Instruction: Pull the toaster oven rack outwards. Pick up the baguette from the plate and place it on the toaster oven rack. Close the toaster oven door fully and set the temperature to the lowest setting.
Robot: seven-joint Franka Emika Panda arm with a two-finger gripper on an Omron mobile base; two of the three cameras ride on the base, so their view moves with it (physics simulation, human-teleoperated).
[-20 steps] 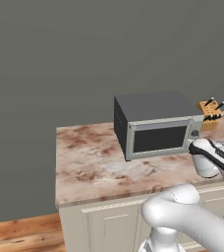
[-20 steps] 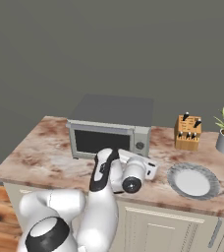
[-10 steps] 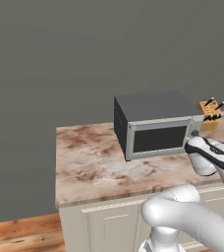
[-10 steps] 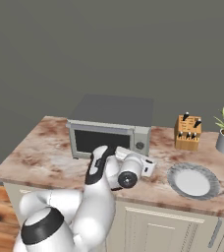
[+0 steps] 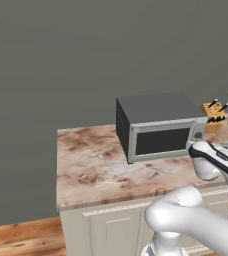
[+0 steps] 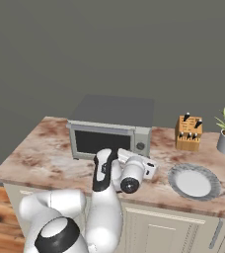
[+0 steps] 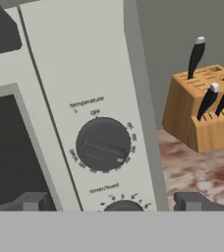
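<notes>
I hold my fingers (image 7: 109,202) wide and empty, below the temperature knob (image 7: 103,143), not yet lined up to grip it.

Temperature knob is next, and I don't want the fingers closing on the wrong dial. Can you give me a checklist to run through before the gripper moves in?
1. door fully closed: ok.
2. plate without the baguette: ok.
3. gripper open: ok, its fingertips stand wide apart.
4. temperature knob ahead, between the fingertips: not ok, it is above them and the timer knob is between them.
5. Fingertips touching that knob: not ok, apart from it.
6. Knob at its lowest setting: not ok, its pointer is well away from OFF.
</notes>
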